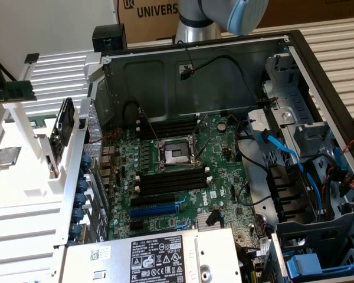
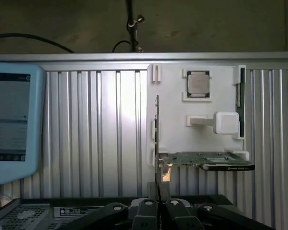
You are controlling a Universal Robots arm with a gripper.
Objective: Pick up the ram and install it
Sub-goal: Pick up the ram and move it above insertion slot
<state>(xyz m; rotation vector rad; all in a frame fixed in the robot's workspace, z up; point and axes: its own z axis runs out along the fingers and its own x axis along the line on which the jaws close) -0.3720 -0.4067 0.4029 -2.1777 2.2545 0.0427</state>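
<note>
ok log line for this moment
task: install ram | ram: above tray, picked | claw: ram held, facing tray | slots: empty

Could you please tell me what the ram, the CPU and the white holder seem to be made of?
Ram: green circuit board, likely fibreglass laminate, matte.
CPU: silver metal lid, judging by its dull sheen.
Holder: probably plastic, going by its even matte white and moulded clips and ledges.
</note>
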